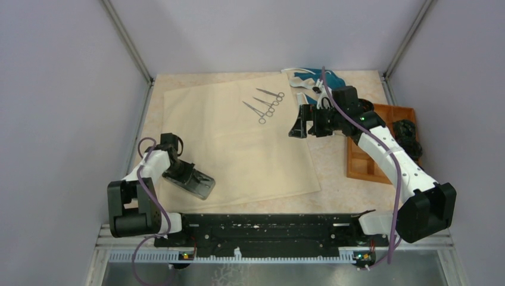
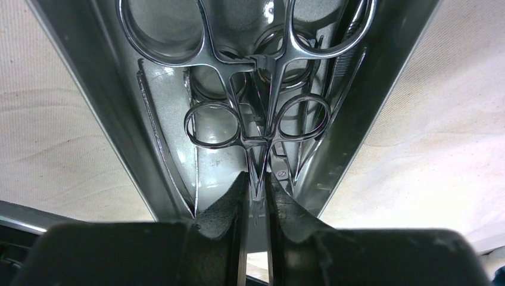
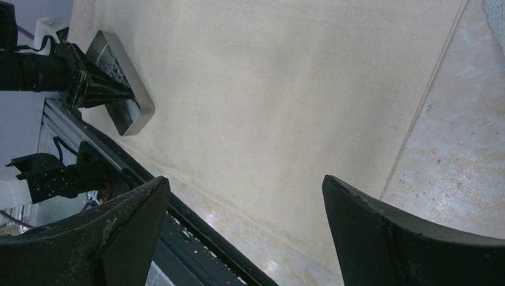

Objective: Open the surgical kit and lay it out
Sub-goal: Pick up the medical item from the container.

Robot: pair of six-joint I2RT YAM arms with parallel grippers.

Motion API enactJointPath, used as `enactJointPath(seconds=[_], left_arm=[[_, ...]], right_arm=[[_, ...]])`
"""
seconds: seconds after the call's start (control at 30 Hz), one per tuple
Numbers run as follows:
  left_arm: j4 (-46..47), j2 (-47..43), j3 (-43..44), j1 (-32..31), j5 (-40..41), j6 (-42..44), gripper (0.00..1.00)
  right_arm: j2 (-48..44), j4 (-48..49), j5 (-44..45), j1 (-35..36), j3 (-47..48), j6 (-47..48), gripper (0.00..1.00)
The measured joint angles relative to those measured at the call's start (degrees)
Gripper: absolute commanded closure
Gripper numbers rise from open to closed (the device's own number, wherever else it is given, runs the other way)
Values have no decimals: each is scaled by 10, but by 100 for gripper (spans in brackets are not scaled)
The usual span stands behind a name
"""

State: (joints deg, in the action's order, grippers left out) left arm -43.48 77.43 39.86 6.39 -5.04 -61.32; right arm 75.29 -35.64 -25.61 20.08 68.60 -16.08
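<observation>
I saw the left hand (image 2: 258, 182) down inside the steel tray (image 2: 101, 101), its fingers narrow and pinched on the thin blades of a pair of forceps (image 2: 255, 143). A second ring-handled pair (image 2: 256, 59) lay across it in the tray. The tray sat on the cloth (image 1: 238, 149) near its front left corner. Three tools (image 1: 269, 102) lay at the cloth's far side. The right hand (image 3: 244, 190) hung wide open over the cloth, holding nothing
</observation>
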Motion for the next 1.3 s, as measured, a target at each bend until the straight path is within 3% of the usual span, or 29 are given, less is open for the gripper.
enactJointPath(seconds=[0.13, 0.27, 0.53, 1.07, 1.3], left_arm=[[0, 3, 0, 0, 2, 0, 80], [0, 7, 0, 0, 1, 2, 91], [-11, 6, 7, 0, 4, 5, 100], [-76, -68, 42, 0, -2, 9, 100], [-49, -82, 72, -8, -56, 117, 100]], right_arm=[[0, 0, 0, 0, 0, 0, 1], [0, 0, 0, 0, 0, 0, 1], [0, 0, 0, 0, 0, 0, 1], [0, 0, -11, 0, 0, 0, 1], [14, 4, -63, 0, 0, -4, 5]])
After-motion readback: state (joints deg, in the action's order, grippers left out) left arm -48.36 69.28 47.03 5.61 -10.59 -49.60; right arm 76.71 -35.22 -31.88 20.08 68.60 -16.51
